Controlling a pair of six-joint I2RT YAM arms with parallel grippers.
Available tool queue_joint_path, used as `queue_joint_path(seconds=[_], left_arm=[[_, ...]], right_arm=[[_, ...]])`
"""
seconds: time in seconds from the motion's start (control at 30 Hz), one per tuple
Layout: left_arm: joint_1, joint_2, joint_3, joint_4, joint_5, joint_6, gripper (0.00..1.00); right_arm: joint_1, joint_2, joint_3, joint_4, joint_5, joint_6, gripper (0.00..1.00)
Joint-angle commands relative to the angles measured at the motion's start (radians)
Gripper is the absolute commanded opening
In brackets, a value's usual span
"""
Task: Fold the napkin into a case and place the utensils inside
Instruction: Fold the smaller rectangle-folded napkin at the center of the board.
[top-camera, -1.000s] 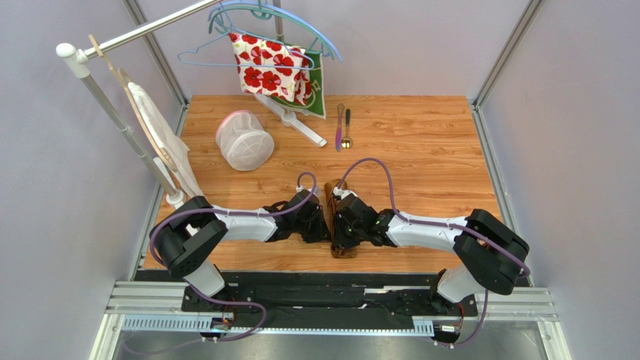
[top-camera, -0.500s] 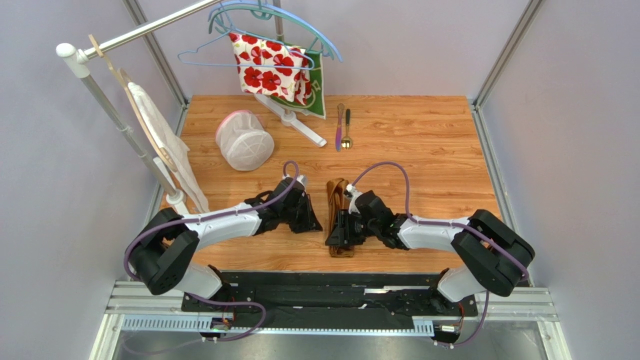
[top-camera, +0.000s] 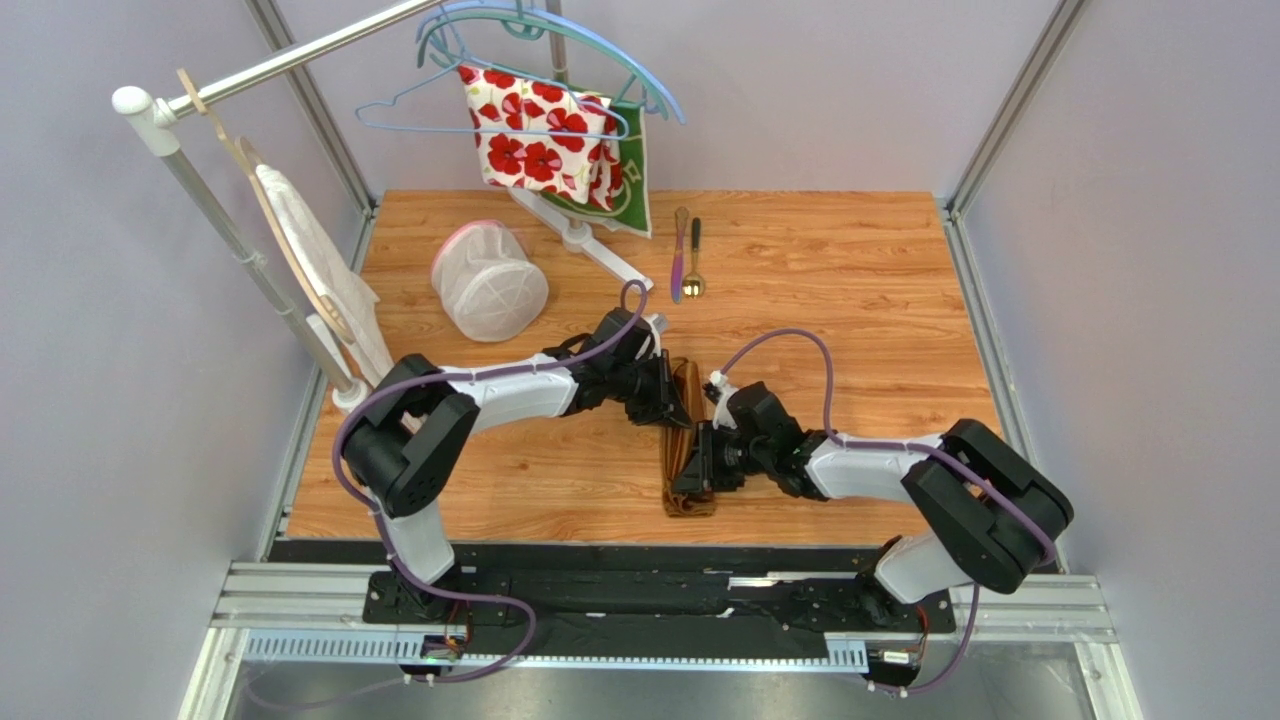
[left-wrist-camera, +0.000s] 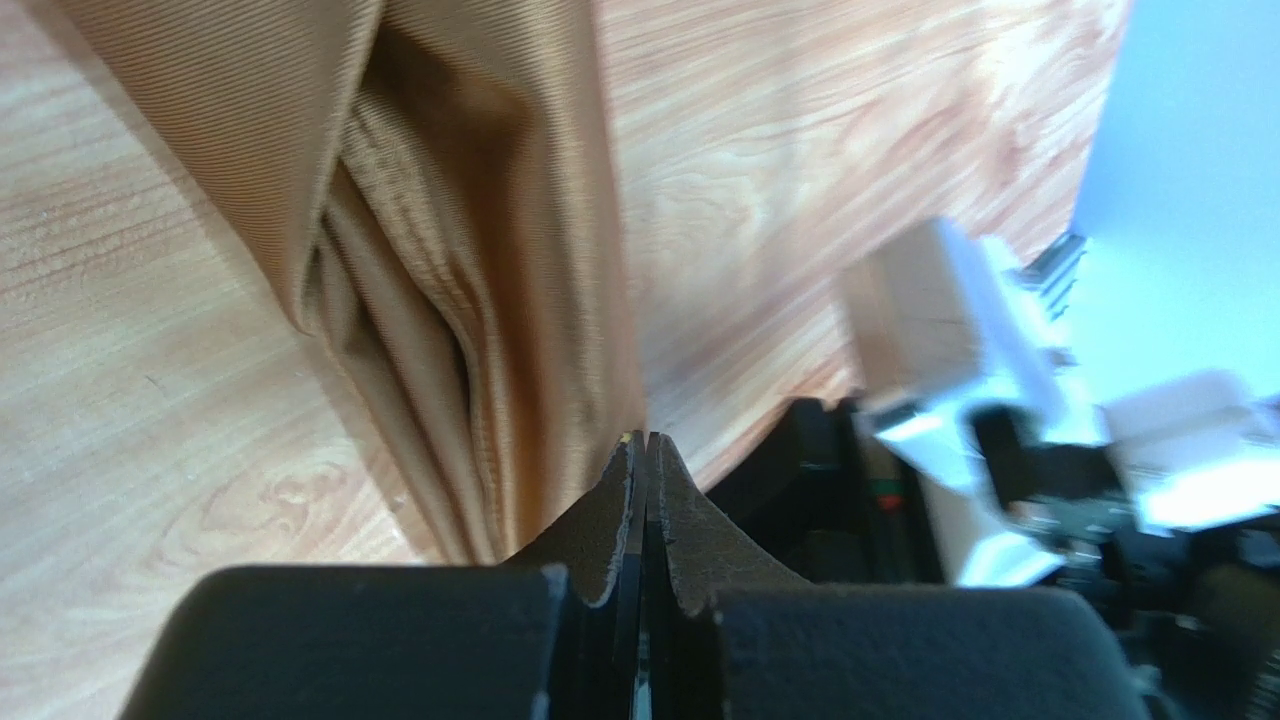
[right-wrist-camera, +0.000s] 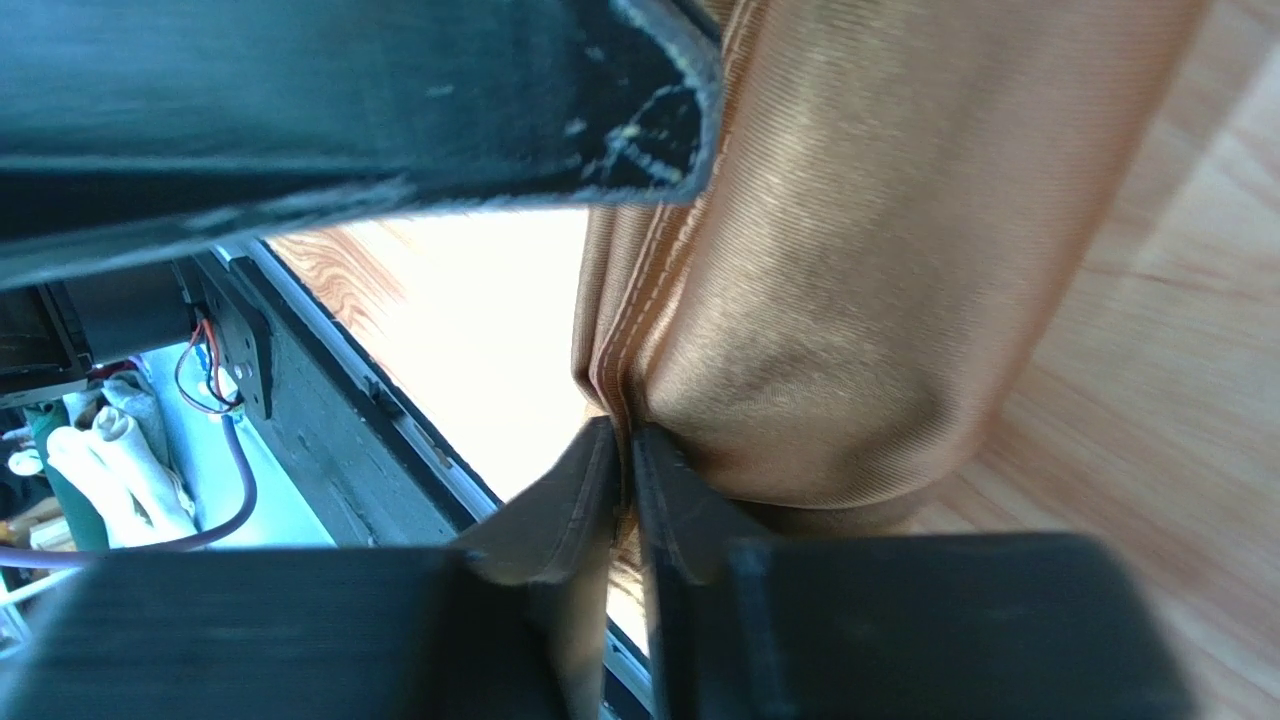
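The golden-brown satin napkin (top-camera: 688, 438) lies folded into a narrow long case near the table's front middle. My right gripper (top-camera: 696, 477) is shut on its seamed edge near the near end; the right wrist view shows the hem (right-wrist-camera: 631, 360) pinched between the jaws (right-wrist-camera: 624, 438). My left gripper (top-camera: 670, 393) is shut over the middle of the napkin. In the left wrist view its tips (left-wrist-camera: 646, 440) are pressed together beside the cloth folds (left-wrist-camera: 466, 225), with no cloth seen between them. The purple-pink knife (top-camera: 678, 255) and gold-bowled spoon (top-camera: 693, 258) lie side by side farther back.
A white mesh basket (top-camera: 489, 281) lies on the far left of the table. A rack with hangers holds a red-flowered cloth (top-camera: 541, 132) and a green cloth (top-camera: 643, 188); its white foot (top-camera: 594, 240) lies near the utensils. A white cloth (top-camera: 323, 285) hangs at left.
My left gripper drew away from the napkin to the left, then swung up to the napkin's middle. My right gripper kept its hold near the near end.
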Motion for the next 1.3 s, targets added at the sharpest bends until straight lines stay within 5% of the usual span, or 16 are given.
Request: queue_joint_path(seconds=[0.0, 0.17, 0.4, 0.77, 1.27], left_arm=[[-0.001, 0.021, 0.03, 0.007, 0.018, 0.009, 0.0], [-0.001, 0.04, 0.043, -0.03, -0.025, 0.026, 0.0], [-0.001, 0.104, 0.059, -0.016, -0.015, 0.023, 0.0], [-0.001, -0.031, -0.01, -0.013, -0.144, 0.04, 0.06], [0.001, 0.115, 0.131, -0.157, -0.201, 0.06, 0.08]], right_arm=[[-0.026, -0.03, -0.042, -0.057, 0.013, -0.025, 0.13], [-0.041, -0.033, -0.047, -0.057, -0.004, -0.027, 0.0], [-0.04, -0.04, -0.05, -0.051, -0.01, -0.027, 0.0], [-0.043, -0.037, -0.059, -0.035, -0.004, -0.027, 0.0], [-0.044, -0.045, -0.068, -0.015, -0.007, -0.027, 0.0]])
